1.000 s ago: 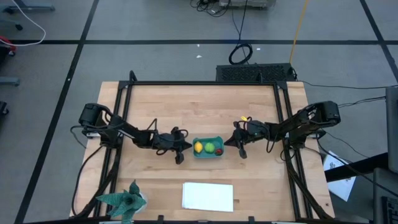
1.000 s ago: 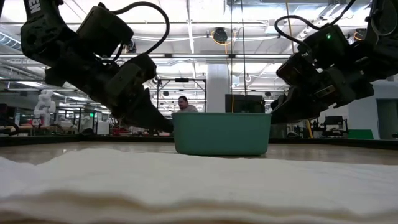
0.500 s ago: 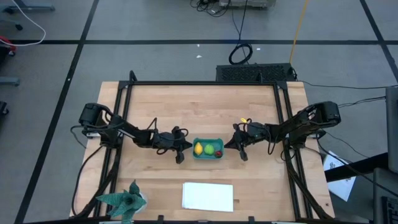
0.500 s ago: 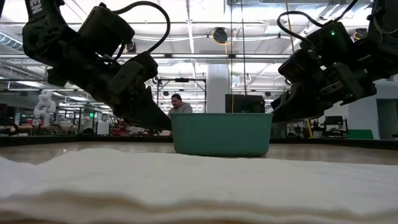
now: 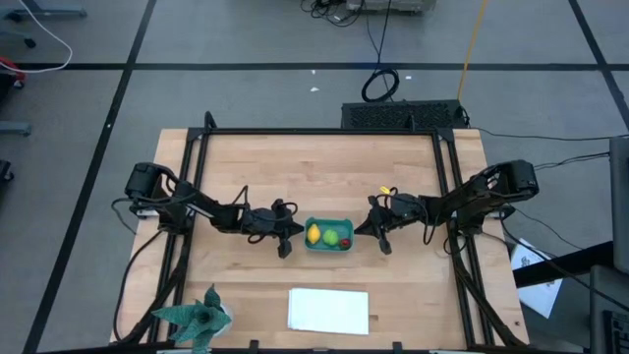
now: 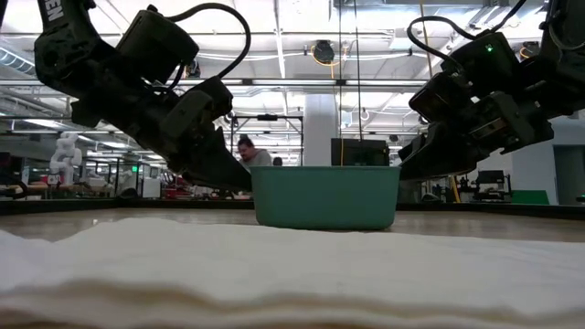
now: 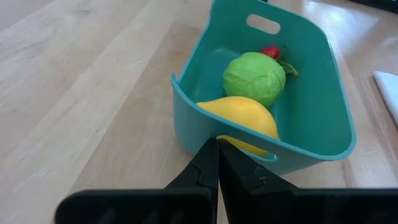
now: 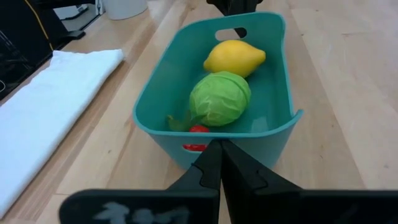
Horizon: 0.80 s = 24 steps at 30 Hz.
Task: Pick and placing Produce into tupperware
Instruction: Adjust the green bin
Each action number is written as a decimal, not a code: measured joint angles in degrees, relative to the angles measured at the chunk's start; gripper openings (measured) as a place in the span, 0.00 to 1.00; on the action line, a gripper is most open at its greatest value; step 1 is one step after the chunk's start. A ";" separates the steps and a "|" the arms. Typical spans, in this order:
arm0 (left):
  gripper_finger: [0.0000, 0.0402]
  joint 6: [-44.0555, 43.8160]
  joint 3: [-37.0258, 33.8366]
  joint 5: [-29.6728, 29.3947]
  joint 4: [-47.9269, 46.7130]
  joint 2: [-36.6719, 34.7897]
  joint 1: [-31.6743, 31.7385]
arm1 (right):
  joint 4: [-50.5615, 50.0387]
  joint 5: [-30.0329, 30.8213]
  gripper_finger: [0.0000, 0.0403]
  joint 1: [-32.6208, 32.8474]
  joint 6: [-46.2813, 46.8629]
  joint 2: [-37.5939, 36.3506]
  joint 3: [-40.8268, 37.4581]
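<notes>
The teal tupperware (image 5: 329, 245) stands at the middle of the wooden table. Inside it lie the produce: a yellow lemon (image 5: 314, 233), a round green fruit (image 5: 332, 234) and a tiny red one (image 5: 346, 240). My left gripper (image 5: 298, 232) is shut, its tips at the tub's left end wall (image 7: 186, 127). My right gripper (image 5: 360, 229) is shut too, its tips at the tub's right end wall (image 8: 249, 146). Both slant down toward the tub (image 6: 324, 196) from either side. My left gripper (image 7: 217, 143) has its shut tips right at the tub's left end wall just under the rim; whether they touch it I cannot tell. My right gripper (image 8: 219, 146) has its shut tips at the right end wall beside the handle slot (image 8: 194, 147); touching or not, I cannot tell.
A folded white cloth (image 5: 328, 310) lies near the table's front edge. A teal spiky leafy object (image 5: 197, 317) sits at the near left corner. Black frame rails (image 5: 192, 187) run along both table sides. A person (image 6: 247, 151) shows in the room beyond.
</notes>
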 joint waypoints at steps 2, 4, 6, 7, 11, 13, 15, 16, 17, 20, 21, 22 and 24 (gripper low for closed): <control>0.01 -0.03 0.00 0.10 0.00 0.00 0.00 | 0.00 0.00 0.00 0.00 0.00 0.00 0.00; 0.01 -0.22 0.00 0.53 -0.02 0.00 0.00 | 0.00 0.02 0.00 0.00 0.00 0.00 0.00; 0.01 -0.22 0.04 0.54 -0.40 0.00 0.00 | 0.00 0.04 0.00 0.00 -0.11 0.00 0.00; 0.01 -0.22 0.07 0.54 -0.62 0.00 0.00 | 0.01 0.05 0.00 0.00 -0.11 0.00 0.00; 0.01 -0.22 0.07 0.58 -1.18 0.00 0.00 | 0.02 0.11 0.00 -0.02 -0.15 0.00 0.00; 0.01 -0.22 0.09 0.58 -1.34 0.00 0.00 | 0.02 0.11 0.00 -0.02 -0.14 0.00 0.00; 0.01 -0.26 0.09 0.58 -1.52 0.00 0.00 | 0.03 0.11 0.00 -0.02 -0.13 0.00 0.00; 0.01 -0.26 0.09 0.58 -1.74 0.00 0.00 | 0.04 0.11 0.00 -0.02 -0.13 0.00 0.00; 0.01 -0.26 0.11 0.58 -1.97 0.00 0.00 | 0.04 0.14 0.00 -0.02 -0.13 0.00 0.00; 0.01 -0.28 0.11 0.58 -3.14 0.00 0.00 | 0.04 0.17 0.00 -0.02 -0.13 0.00 0.00; 0.01 -0.28 0.11 0.58 -3.61 0.00 0.00 | 0.04 0.17 0.00 -0.02 -0.13 0.00 0.00; 0.01 -0.28 0.11 0.58 -4.04 0.00 0.00 | 0.04 0.17 0.00 -0.02 -0.13 0.00 0.00; 0.01 -0.28 0.11 0.58 -4.87 0.00 0.00 | 0.04 0.17 0.00 -0.02 -0.13 0.00 0.00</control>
